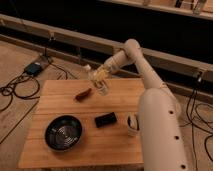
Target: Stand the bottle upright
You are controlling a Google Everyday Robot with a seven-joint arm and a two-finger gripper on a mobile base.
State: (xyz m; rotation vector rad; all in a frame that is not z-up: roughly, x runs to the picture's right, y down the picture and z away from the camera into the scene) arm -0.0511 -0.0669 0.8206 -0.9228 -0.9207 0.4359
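Observation:
The bottle is slim and whitish-translucent, with a white cap pointing up and to the left. It is tilted and held well above the back middle of the wooden table. My gripper is shut around the bottle's middle, reaching in from the right on the white arm. The bottle's base hangs well above the tabletop, next to a brown object.
A black bowl sits at the front left of the table. A small black block lies at the middle. A white cup stands at the right, beside my arm. Cables and a blue box lie on the floor at the left.

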